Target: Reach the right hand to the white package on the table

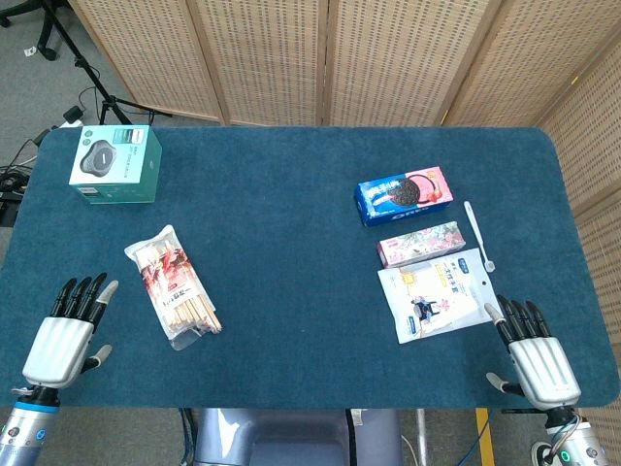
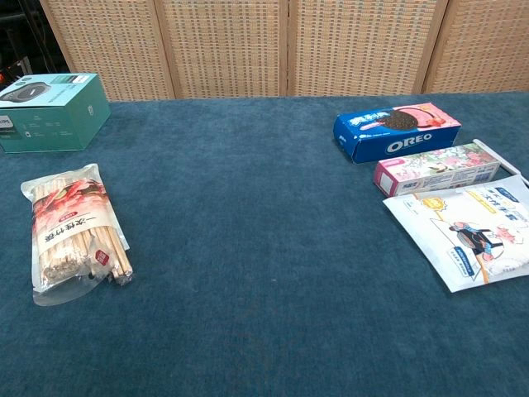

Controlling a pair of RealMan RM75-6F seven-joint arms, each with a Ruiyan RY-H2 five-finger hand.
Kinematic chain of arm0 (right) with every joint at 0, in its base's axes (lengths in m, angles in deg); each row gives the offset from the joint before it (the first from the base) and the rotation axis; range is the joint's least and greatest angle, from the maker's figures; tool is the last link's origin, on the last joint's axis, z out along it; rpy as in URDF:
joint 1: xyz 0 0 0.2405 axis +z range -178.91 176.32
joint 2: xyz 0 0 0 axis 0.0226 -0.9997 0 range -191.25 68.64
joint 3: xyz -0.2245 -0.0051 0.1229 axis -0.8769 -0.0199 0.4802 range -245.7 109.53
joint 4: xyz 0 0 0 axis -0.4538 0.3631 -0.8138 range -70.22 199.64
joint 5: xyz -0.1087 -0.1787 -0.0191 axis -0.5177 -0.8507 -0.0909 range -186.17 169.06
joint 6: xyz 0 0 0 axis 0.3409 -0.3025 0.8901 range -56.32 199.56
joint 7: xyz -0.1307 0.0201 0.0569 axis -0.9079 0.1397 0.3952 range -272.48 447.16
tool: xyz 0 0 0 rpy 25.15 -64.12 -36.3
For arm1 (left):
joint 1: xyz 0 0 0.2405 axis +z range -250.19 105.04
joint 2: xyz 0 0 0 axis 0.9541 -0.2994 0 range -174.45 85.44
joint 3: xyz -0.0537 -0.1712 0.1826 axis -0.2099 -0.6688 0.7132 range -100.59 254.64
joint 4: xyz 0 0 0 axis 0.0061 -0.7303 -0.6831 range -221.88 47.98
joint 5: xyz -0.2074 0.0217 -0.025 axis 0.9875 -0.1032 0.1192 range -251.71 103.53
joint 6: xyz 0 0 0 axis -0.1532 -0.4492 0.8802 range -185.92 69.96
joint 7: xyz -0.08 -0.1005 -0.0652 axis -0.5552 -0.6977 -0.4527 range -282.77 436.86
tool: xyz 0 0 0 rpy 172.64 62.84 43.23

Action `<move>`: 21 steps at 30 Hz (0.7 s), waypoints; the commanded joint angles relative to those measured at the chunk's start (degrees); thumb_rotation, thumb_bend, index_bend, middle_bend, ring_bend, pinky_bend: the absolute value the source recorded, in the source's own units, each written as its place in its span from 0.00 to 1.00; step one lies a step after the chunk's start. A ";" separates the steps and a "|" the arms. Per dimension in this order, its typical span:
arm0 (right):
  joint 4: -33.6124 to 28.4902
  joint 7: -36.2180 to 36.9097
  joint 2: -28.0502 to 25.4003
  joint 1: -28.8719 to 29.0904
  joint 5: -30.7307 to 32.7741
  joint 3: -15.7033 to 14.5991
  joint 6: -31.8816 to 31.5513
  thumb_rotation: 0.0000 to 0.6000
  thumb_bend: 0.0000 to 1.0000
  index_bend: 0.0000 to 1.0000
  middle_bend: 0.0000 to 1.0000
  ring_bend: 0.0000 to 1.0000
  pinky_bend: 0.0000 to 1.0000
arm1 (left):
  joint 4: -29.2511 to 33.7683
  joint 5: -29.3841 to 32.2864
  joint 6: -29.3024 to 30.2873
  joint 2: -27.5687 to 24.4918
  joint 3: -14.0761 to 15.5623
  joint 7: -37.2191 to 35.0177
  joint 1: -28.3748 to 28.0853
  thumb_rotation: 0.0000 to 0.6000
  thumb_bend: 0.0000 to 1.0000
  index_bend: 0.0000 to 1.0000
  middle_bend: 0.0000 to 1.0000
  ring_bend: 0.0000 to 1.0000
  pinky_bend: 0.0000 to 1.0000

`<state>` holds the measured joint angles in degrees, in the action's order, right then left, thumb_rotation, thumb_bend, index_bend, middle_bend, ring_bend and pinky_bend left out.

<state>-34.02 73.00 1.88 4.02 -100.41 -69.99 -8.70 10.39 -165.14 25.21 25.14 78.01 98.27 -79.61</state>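
Note:
The white package [image 1: 435, 295] lies flat on the blue table, right of centre near the front; in the chest view the white package [image 2: 471, 233] sits at the right edge. My right hand [image 1: 535, 357] hangs above the table's front right corner, fingers spread and holding nothing, just right of and nearer than the package, not touching it. At the front left corner my left hand [image 1: 66, 335] hangs the same way, fingers apart and empty. Neither hand shows in the chest view.
A pink flowered box [image 1: 420, 243] and an Oreo box [image 1: 404, 194] lie just behind the package, with a white spoon [image 1: 478, 236] to their right. A bag of chopsticks [image 1: 174, 286] lies front left, a teal box [image 1: 116, 164] at the back left.

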 commanded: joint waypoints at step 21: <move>0.32 -0.19 0.22 0.14 0.47 0.10 0.34 1.00 0.13 0.00 0.00 0.00 0.00 | 0.21 -0.97 1.81 -0.17 -0.32 -0.62 0.45 1.00 0.17 0.00 0.00 0.00 0.00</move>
<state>-33.70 72.83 2.09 4.15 -99.96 -69.89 -8.38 10.58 -166.09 27.00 24.98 77.70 97.66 -79.17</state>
